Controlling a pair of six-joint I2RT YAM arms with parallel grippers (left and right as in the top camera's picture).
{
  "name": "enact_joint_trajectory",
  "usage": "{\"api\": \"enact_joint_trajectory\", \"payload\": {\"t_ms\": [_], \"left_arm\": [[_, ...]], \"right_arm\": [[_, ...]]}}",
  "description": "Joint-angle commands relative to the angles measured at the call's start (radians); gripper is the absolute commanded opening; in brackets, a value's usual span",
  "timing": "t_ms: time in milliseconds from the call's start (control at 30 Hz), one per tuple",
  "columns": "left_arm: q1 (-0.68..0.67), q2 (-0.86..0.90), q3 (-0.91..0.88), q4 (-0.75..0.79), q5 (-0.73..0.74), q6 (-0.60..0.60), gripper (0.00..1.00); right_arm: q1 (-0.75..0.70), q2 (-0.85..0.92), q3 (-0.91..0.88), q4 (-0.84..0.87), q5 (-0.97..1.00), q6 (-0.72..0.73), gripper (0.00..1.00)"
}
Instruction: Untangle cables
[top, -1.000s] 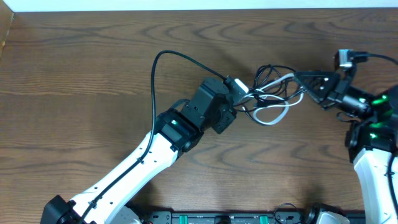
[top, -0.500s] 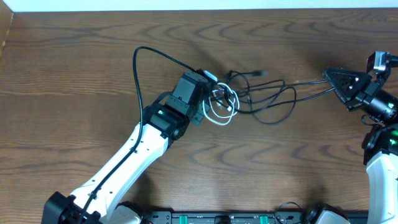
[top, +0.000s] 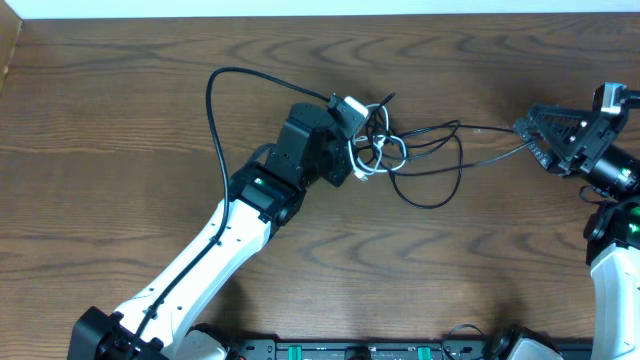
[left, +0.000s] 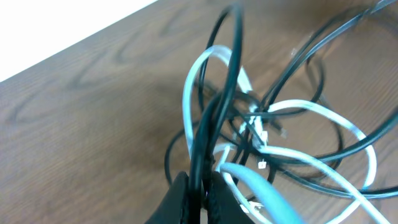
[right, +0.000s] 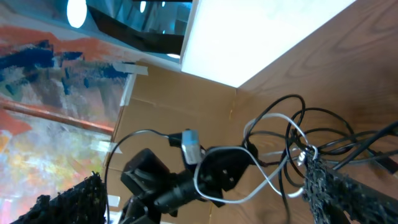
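Because the left gripper (left: 198, 194) clamps the cables (top: 378, 148) at their knot above the table (top: 120, 150) — an anchor, seemingly — black strands stretch toward the right gripper (top: 533, 135), which gapes wide, holding nothing.

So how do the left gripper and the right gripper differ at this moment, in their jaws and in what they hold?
The left gripper is shut, pinching a black cable out of the tangled cables; the right gripper stands wide open and clamps nothing. The left gripper sits right at the knot; the right gripper is apart from it, where the stretched strands end. Both face the cables.
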Motion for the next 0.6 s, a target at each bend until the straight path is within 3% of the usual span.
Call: {"api": "enact_joint_trajectory", "payload": {"t_ms": [0, 133, 300, 400, 567], "left_arm": [[0.008, 0.004, -0.002, 0.050, 0.040, -0.039, 0.08], [0.008, 0.004, -0.002, 0.106, 0.040, -0.077, 0.08], [0.008, 0.004, -0.002, 0.192, 0.040, -0.137, 0.08], [0.008, 0.003, -0.002, 0.222, 0.040, -0.136, 0.08], [0.009, 0.002, -0.002, 0.227, 0.035, -0.134, 0.08]], "right_arm": [[0.010, -0.013, 0.021, -0.045, -0.023, -0.096, 0.99], [0.029, -0.013, 0.016, -0.203, 0.009, -0.181, 0.99], [0.091, -0.013, 0.016, -0.605, 0.166, -0.367, 0.99], [0.156, -0.013, 0.016, -0.811, 0.285, -0.457, 0.99], [0.307, -0.013, 0.016, -1.009, 0.430, -0.536, 0.99]]}}
